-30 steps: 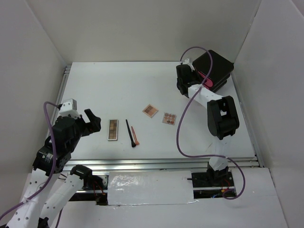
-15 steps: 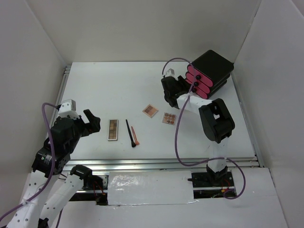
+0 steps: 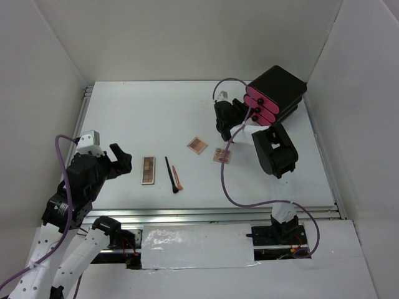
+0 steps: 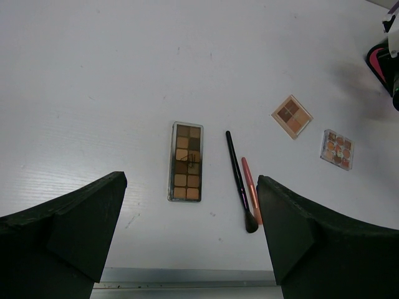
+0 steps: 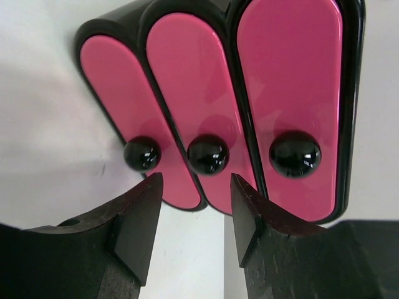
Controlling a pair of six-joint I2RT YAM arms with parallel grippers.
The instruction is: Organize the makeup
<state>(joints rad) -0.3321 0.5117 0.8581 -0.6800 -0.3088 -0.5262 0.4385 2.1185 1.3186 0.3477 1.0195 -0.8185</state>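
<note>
Pink drawers of the box at two o'clock look shut, and we find nothing stowed: long palette, square palettes and brushes lie loose near centre toward seven o'clock, left gripper wide, right gripper part-open, both empty.

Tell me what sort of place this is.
Probably a robot lab test cell: a white table boxed in by plain white panels, two robot arms mounted at its near edge, and an eyeshadow palette laid out as a prop.

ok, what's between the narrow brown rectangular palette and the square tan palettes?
A thin black brush and an orange pencil, side by side; clearest in left wrist view.
</note>
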